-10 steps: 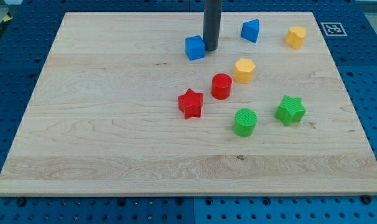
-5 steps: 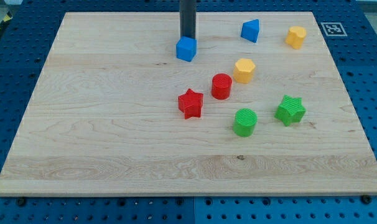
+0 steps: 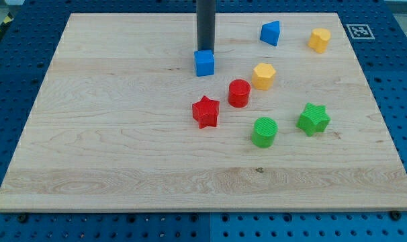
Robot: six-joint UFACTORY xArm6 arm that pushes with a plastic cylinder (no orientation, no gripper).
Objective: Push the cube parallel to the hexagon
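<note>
The blue cube sits on the wooden board above the centre. My tip touches the cube's top edge, just above it in the view. The yellow hexagon lies to the cube's right and a little lower. The rod rises straight up out of the view's top.
A red cylinder and a red star lie below the cube. A green cylinder and a green star sit lower right. A blue wedge-like block and another yellow block sit at the top right.
My tip moved from the cube's right side round to its top side. The cube first slid left, then down and slightly right, toward the hexagon's level.
</note>
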